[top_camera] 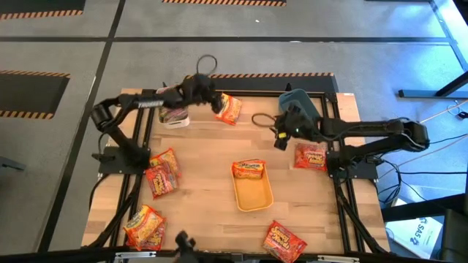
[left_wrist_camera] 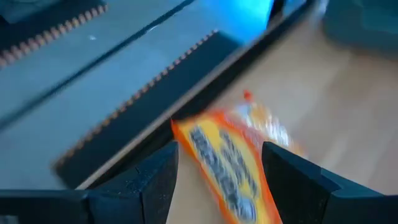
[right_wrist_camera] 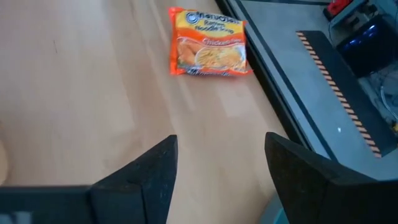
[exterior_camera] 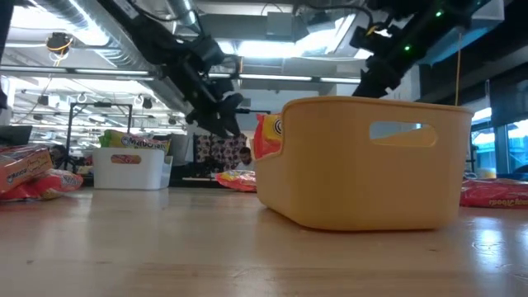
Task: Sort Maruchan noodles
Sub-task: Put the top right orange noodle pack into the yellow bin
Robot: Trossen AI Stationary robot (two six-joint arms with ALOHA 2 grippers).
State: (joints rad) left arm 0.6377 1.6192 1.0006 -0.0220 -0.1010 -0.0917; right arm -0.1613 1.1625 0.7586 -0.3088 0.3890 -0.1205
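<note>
1. Right now the left gripper (top_camera: 217, 104) is hovering at the table's far edge, its jaws standing apart and empty.
2. An orange-yellow packet (top_camera: 229, 109) is lying just beside it, toward the table's middle; in the left wrist view this packet (left_wrist_camera: 231, 165) is sitting between the fingers (left_wrist_camera: 155, 180), its long axis running along the gap.
3. The right gripper (top_camera: 280, 139) is waiting farther off, open and empty, so the left arm is looking nearer.

The left wrist view was smeared with blur: the orange packet (left_wrist_camera: 227, 165) between the dark fingers (left_wrist_camera: 155, 180) ran off the frame's edge, its print unreadable. In the low view the yellow bin (exterior_camera: 367, 161) hid most of a packet (exterior_camera: 266, 136) inside it. The blue bin (top_camera: 298, 102) lay partly under the right arm.
</note>
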